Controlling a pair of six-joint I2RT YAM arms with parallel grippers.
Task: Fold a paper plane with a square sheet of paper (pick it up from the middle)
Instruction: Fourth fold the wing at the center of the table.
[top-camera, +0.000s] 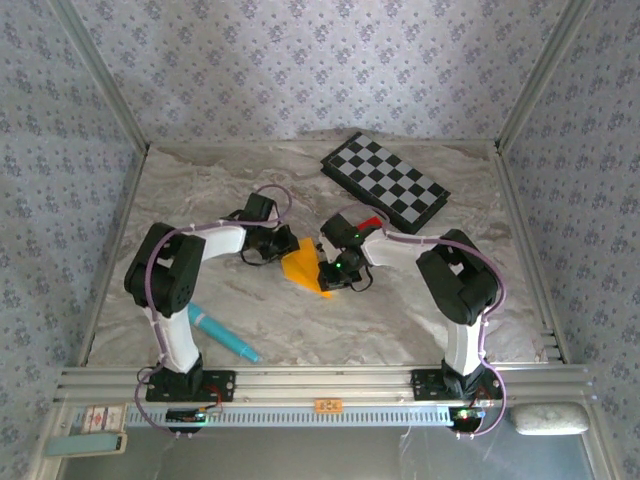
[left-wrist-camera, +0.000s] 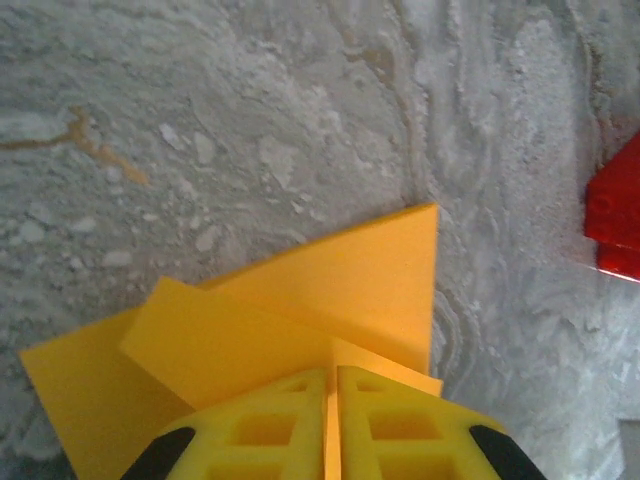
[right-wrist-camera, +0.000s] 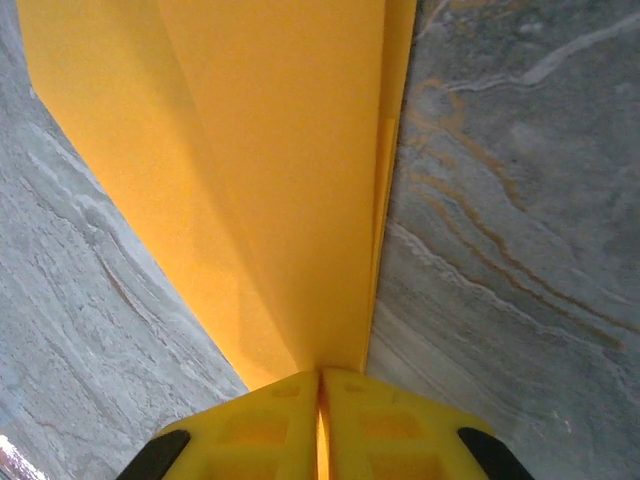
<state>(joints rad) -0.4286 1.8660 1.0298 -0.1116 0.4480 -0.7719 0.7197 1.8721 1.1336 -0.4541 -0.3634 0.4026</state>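
The paper plane (right-wrist-camera: 250, 150) and red block (left-wrist-camera: 612, 215) run past their views' edges.

Left gripper (left-wrist-camera: 331, 372) up close: its fingers (left-wrist-camera: 262, 430) look like moulded yellow plastic, dull, with recessed pockets. Pinched between them, the paper plane (left-wrist-camera: 300, 300) is matt orange-yellow paper, smooth and crisply creased. Ahead and to their right, the red block (left-wrist-camera: 615, 215) looks like plastic with a glossy sheen. Beneath the right gripper (right-wrist-camera: 320, 372), the table (right-wrist-camera: 500, 250) is matt, marble-veined and faintly grainy.
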